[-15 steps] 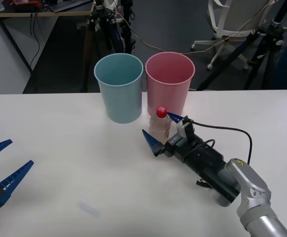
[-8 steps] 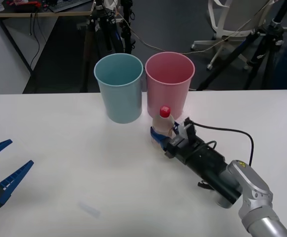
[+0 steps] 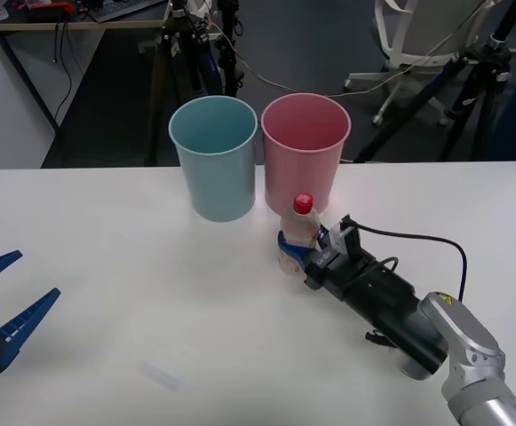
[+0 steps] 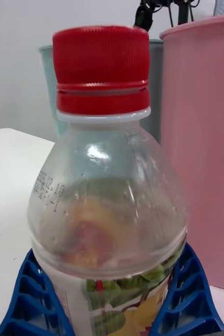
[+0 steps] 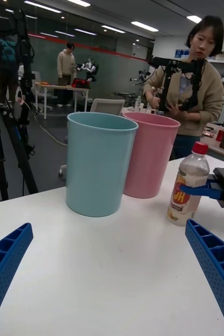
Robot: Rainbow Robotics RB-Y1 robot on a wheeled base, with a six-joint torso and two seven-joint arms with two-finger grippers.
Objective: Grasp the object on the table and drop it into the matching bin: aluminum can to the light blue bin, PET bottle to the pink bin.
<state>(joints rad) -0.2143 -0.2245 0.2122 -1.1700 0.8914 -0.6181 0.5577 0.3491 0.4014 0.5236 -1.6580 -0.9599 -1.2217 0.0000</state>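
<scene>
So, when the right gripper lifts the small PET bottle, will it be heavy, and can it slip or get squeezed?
The PET bottle looks nearly empty through its clear wall, so it is probably light. The thin plastic may dent a little under the right gripper, whose ribbed blue fingers press both sides of the label. Those ribs should limit slipping, though the round body might still twist.

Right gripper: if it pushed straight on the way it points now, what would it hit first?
The right gripper, shut on the bottle, points toward the bins. The pink bin stands right behind the bottle, so it would likely meet that first, though the gap is unclear.
</scene>
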